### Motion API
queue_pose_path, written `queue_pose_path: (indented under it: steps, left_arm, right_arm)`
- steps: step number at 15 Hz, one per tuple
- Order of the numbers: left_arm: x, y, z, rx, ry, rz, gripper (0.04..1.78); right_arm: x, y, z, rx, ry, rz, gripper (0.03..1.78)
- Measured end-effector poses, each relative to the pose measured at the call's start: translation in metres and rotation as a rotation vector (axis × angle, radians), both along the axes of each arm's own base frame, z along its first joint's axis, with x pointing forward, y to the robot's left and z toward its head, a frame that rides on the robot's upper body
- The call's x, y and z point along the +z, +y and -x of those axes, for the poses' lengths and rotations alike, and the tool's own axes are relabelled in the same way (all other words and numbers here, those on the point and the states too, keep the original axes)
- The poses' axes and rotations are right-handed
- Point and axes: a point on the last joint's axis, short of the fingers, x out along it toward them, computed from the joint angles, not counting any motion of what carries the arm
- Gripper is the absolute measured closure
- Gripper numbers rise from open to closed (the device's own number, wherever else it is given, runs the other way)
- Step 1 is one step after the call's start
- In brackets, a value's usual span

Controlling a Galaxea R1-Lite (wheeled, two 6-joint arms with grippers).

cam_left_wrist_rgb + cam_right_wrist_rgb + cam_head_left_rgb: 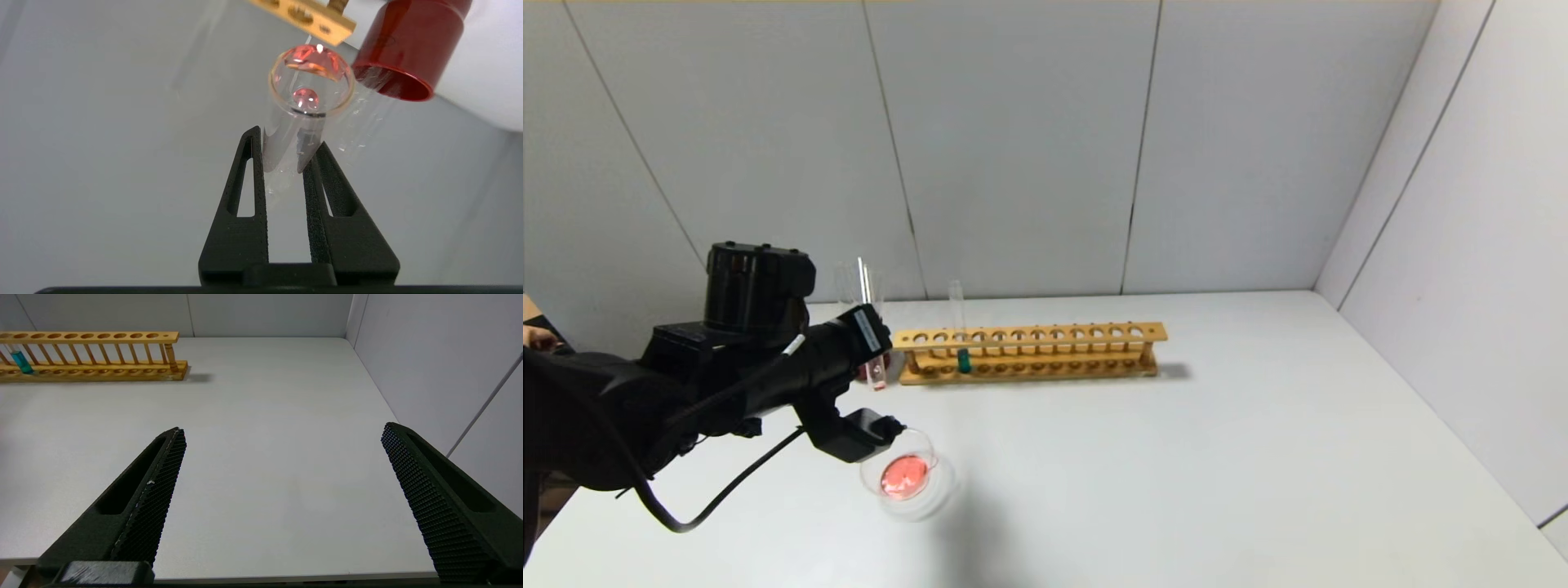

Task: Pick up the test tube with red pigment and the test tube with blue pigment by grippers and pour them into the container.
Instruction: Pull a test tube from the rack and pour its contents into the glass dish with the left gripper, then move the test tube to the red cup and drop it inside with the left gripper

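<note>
My left gripper (872, 347) (288, 136) is shut on the test tube with red pigment (876, 376) (310, 81), held above the table just left of the rack. Only a red drop and a red film show inside the tube. The container (905, 475), a low clear dish, lies on the table below and in front of the gripper, with a pool of red liquid in it. The test tube with blue pigment (963, 359) (20, 361) stands upright near the left end of the wooden rack (1029, 351) (94, 355). My right gripper (282, 430) hangs open over bare table near its front edge.
A dark red cup (404, 53) stands beside the rack's left end (302, 16), close behind the held tube, with faint clear tubes (849, 286) at it. Grey walls close the table's back and right sides.
</note>
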Motion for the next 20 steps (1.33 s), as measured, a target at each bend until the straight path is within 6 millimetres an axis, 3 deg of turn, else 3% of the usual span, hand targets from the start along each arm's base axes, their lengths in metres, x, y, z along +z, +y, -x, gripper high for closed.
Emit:
queue_pose_path:
  steps: [4,9,16,20]
  left_arm:
    - [-0.001,0.016,0.008,0.205,0.063,0.330,1.50]
    - [-0.005,0.020,0.020,0.516,0.208,0.859,1.50]
    - [0.031,0.011,0.022,0.839,0.359,1.633,1.51]
    - [0.049,0.040,0.011,0.831,0.389,2.005,1.51]
  right_arm:
    - [0.000,0.000,0.000,0.000,0.000,0.000,0.06]
    - [0.000,0.000,0.000,0.000,0.000,0.000,0.06]
    - [0.000,0.000,0.000,0.000,0.000,0.000,0.06]
    - [0.000,0.000,0.000,0.000,0.000,0.000,0.06]
